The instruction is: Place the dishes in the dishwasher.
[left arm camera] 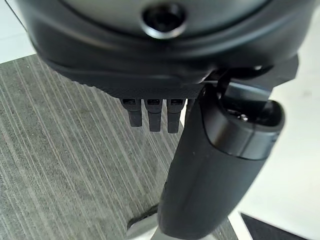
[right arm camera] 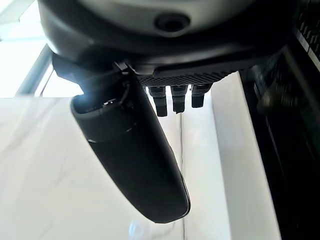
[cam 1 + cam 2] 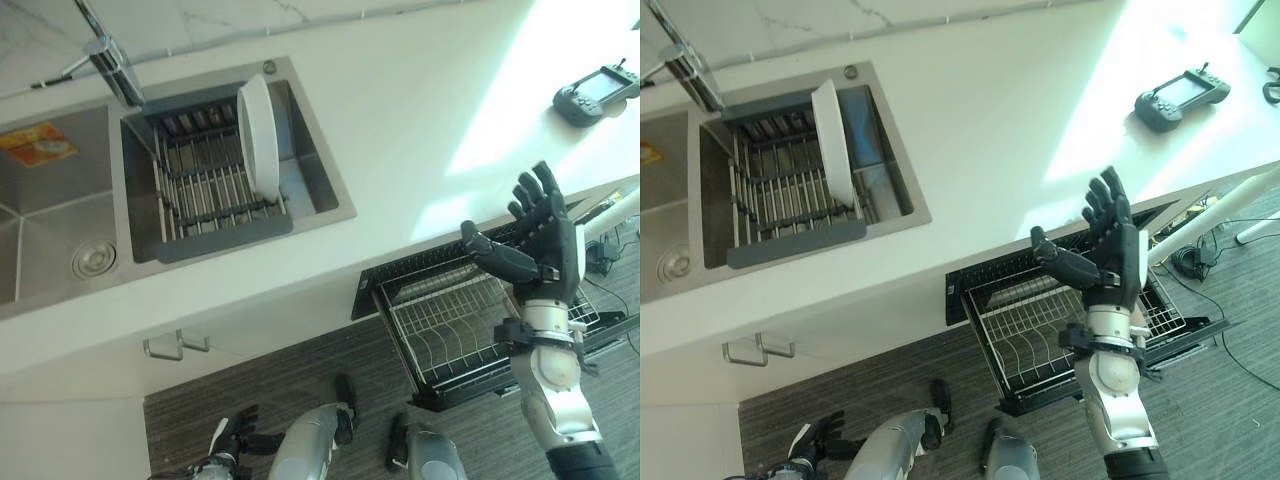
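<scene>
A white plate [image 3: 258, 135] stands on edge in the dark wire rack [image 3: 205, 195] set in the right sink basin. The dishwasher's lower rack [image 3: 445, 330] is pulled out below the counter edge and holds no dishes that I can see. My right hand [image 3: 540, 235] is raised above that rack's right side, open, fingers spread and holding nothing; its thumb [image 2: 135, 160] points toward the pale countertop. My left hand [image 3: 235, 435] hangs low near the striped floor, far from the plate, open and holding nothing, with its thumb [image 1: 215, 165] extended.
A faucet [image 3: 110, 60] reaches over the divider between the basins. The left basin has a drain [image 3: 93, 260] and an orange packet [image 3: 38, 143]. A dark handheld controller [image 3: 597, 92] lies on the counter's far right. A cabinet handle [image 3: 175, 345] sticks out under the sink.
</scene>
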Available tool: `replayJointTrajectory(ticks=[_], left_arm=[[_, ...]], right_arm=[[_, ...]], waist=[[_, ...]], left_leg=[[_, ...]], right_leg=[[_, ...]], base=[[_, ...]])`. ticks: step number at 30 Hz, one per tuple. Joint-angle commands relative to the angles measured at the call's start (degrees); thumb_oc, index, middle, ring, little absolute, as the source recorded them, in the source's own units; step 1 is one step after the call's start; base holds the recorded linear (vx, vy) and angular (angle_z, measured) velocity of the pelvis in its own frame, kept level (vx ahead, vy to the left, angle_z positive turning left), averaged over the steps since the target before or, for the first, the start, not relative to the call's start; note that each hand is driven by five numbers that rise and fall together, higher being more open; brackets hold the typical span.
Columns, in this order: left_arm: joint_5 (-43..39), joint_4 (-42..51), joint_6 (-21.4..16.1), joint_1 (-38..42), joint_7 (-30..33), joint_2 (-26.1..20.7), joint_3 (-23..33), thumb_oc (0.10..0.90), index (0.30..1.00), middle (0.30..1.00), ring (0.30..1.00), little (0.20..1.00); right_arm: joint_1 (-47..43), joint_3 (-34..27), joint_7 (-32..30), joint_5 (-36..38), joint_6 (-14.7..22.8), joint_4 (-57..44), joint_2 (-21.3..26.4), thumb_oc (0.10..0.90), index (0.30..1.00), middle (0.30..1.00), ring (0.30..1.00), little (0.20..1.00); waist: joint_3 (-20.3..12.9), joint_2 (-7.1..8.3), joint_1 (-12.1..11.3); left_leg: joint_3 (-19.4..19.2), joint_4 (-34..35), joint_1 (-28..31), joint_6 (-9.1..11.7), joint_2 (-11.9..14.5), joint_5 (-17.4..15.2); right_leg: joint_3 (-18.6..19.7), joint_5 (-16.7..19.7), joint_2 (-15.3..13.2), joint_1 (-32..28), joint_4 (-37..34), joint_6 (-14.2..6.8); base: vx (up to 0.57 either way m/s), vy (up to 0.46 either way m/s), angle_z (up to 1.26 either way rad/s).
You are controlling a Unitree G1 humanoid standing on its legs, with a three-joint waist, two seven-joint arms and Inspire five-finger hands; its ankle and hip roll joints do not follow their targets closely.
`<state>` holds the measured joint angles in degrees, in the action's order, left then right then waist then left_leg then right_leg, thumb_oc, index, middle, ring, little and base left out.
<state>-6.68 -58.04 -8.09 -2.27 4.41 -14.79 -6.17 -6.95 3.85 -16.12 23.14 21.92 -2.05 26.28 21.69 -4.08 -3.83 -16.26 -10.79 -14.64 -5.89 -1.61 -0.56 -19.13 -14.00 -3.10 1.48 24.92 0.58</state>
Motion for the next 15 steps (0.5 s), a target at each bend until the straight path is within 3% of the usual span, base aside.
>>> replayJointTrajectory(ticks=[1,3,6,7,8,9,10,12,14,15], left_arm=[[-4.00,-0.67,-2.32,-2.26,1.47,-1.25,1.69,0.800,0.900,0.900,0.900,0.900],[-3.90,-1.22,-2.75,-2.47,0.44,-0.64,2.00,0.800,0.900,0.900,0.900,0.900],[-2.48,-1.60,-2.51,-2.13,1.78,0.42,1.23,0.800,0.900,0.900,0.900,0.900],[-0.40,-1.47,-2.40,-2.28,2.61,0.65,0.86,0.800,0.900,0.900,0.900,0.900],[0.05,-1.34,-1.92,-2.49,3.35,0.81,0.50,0.800,0.900,0.900,0.900,0.900],[-0.53,-1.36,-1.15,-3.37,4.66,1.19,-0.04,0.800,0.900,0.900,0.900,0.900],[-0.01,-1.44,0.46,-4.46,5.66,1.62,0.14,0.800,0.900,0.900,0.900,0.900],[1.20,-2.66,1.97,-4.09,5.69,1.57,0.18,0.800,0.900,0.900,0.900,0.900],[2.55,-3.56,3.30,-3.15,7.31,1.55,0.15,0.800,0.900,0.900,0.900,0.900],[3.42,-3.87,4.06,-3.05,8.61,1.42,0.05,0.800,0.900,0.900,0.900,0.900]], right_arm=[[-7.02,-1.57,-0.55,-0.50,7.25,-2.94,2.49,0.800,0.900,0.900,0.900,0.900],[-9.12,-0.70,-0.85,-0.87,5.85,-3.12,2.72,0.800,0.900,0.900,0.900,0.900],[-8.69,-0.75,0.94,0.04,2.63,-4.13,2.66,0.800,0.900,0.900,0.900,0.900],[-8.01,-0.69,2.33,-0.05,2.51,-4.04,3.04,0.800,0.900,0.900,0.900,0.900],[-7.98,-0.37,3.39,-0.55,2.71,-3.84,3.22,0.800,0.900,0.900,0.900,0.900],[-8.51,0.46,4.51,-0.74,2.58,-3.46,3.16,0.800,0.900,0.900,0.900,0.900],[-9.08,0.98,5.68,-0.74,2.14,-3.07,2.72,0.800,0.900,0.900,0.900,0.900],[-8.78,0.62,6.09,-1.63,1.04,-4.09,3.54,0.800,0.900,0.900,0.900,0.900],[-7.76,0.68,4.24,-0.85,0.26,-5.32,3.94,0.800,0.900,0.900,0.900,0.900],[-6.05,0.56,3.34,-1.46,1.06,-6.22,3.30,0.800,0.900,0.900,0.900,0.900]], waist=[[-3.95,2.00,-2.25],[-3.79,2.00,-2.47],[-3.98,2.80,-1.19],[-3.83,3.63,-0.91],[-3.44,4.16,-0.96],[-3.14,4.51,-1.62],[-3.87,3.64,-1.72],[-4.25,2.52,-0.79],[-4.63,1.56,-0.33],[-4.48,1.17,-0.59]], left_leg=[[9.00,-6.40,3.76,2.02,1.89,-13.02],[8.42,-6.40,1.67,3.16,2.95,-10.61],[8.28,-6.40,2.19,4.31,3.31,-9.55],[7.90,-6.40,4.60,4.21,1.98,-10.58],[8.72,-6.40,5.12,3.69,0.97,-9.45],[12.63,-6.40,6.09,3.67,-0.43,-9.61],[14.41,-6.40,5.55,4.69,1.72,-9.23],[13.12,-6.40,3.09,6.75,5.77,-7.07],[12.66,-6.40,2.92,6.83,6.60,-8.02],[13.51,-6.40,4.24,5.70,5.16,-9.52]], right_leg=[[1.09,-1.69,-3.16,-1.94,-7.73,-5.11],[0.89,-1.84,-2.62,-0.45,-7.73,-4.02],[2.53,-2.19,-1.09,0.14,-7.73,-2.17],[3.26,-2.78,-1.57,-0.54,-7.73,-1.89],[3.81,-1.61,-1.93,-0.05,-7.73,-1.26],[5.97,-1.25,-1.63,-0.29,-7.73,-1.06],[6.13,-1.41,-0.80,-0.38,-7.73,-1.05],[4.61,-2.15,-1.35,-1.25,-7.73,-1.18],[3.28,-2.19,-3.44,-1.70,-7.73,-2.08],[3.03,-1.94,-4.36,-3.30,-7.73,-3.00]], base=[[-0.24,-0.216,-1.24],[-0.27,-0.235,-1.07],[-0.11,-0.341,0.25],[-0.02,-0.149,0.75],[0.04,-0.052,0.59],[0.06,0.130,0.33],[0.17,0.206,-0.06],[0.22,0.359,-0.11],[0.31,0.546,0.28],[0.36,0.534,0.17]])
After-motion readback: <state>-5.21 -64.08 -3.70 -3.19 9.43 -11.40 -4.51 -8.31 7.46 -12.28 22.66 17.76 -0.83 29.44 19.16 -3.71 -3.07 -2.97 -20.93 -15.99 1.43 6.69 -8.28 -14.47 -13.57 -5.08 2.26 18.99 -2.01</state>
